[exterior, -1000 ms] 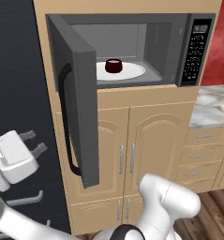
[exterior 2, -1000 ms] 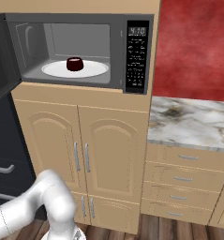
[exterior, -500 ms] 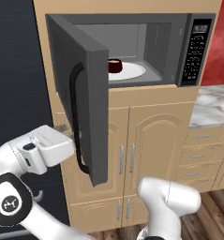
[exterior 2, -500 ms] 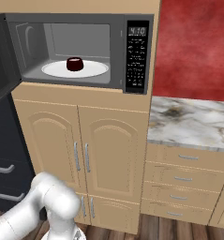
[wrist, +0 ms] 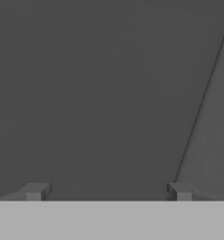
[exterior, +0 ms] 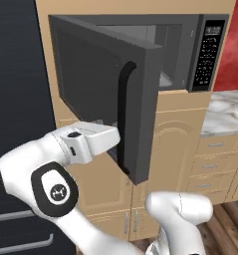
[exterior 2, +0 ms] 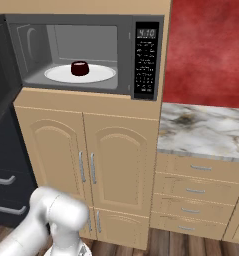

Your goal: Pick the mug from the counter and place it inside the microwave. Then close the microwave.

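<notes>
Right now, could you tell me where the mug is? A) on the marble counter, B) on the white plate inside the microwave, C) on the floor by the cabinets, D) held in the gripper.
B: in the right base view the mug sits on the white plate inside the microwave, whose door is partly open, and the gripper has its fingertips apart with nothing between them.

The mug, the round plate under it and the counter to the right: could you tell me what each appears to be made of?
The mug looks like glazed ceramic: dark maroon with a glossy sheen. The plate is plain matte white, so glass or ceramic; the render leaves it open. The counter looks like polished marble: white and grey with brown veins.
</notes>
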